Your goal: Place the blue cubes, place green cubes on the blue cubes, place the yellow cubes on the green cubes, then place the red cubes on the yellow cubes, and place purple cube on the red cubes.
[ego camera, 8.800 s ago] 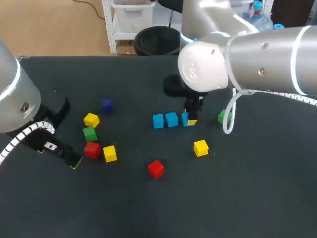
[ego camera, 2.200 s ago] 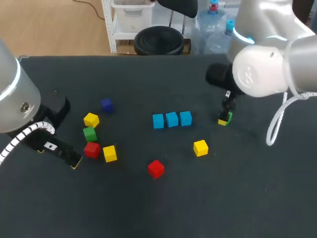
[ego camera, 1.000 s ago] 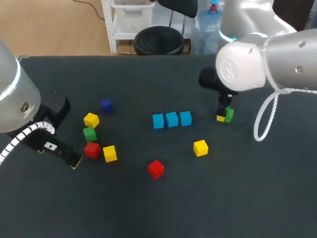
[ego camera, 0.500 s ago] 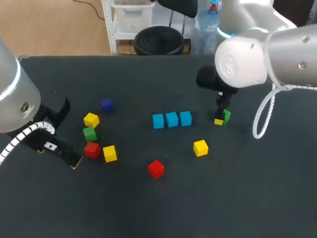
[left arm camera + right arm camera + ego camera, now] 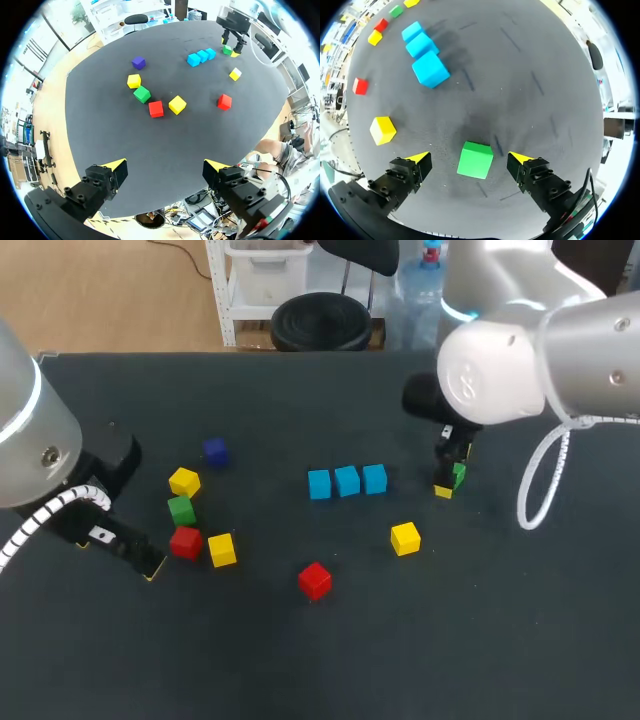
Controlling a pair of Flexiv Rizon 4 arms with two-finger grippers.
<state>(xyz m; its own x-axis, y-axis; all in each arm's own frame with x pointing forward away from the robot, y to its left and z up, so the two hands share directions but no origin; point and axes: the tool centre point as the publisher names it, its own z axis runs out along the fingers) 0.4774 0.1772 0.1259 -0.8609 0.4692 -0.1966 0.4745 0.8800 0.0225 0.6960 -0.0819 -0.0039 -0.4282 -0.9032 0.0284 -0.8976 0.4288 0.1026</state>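
My right gripper (image 5: 468,158) hangs over a green cube (image 5: 475,160) with its jaws spread wide. The cube sits on the table (image 5: 300,660) between the two yellow tips, with a gap on either side, so neither finger touches it and nothing is gripped. From the head view, that cube (image 5: 458,475) lies just to the right of the row of three blue cubes (image 5: 347,480). These stand side by side near the middle of the table, touching or almost touching. A yellow cube (image 5: 405,538) rests a little nearer to me than the row, and a red cube (image 5: 315,580) nearer still. My left gripper (image 5: 165,165) hovers at the table's left edge, its jaws wide apart and empty. Ahead of it is a loose cluster: a second green cube (image 5: 142,94), a red one (image 5: 156,108), two yellow ones (image 5: 133,80) (image 5: 177,105), and the purple cube (image 5: 138,62) farthest out.
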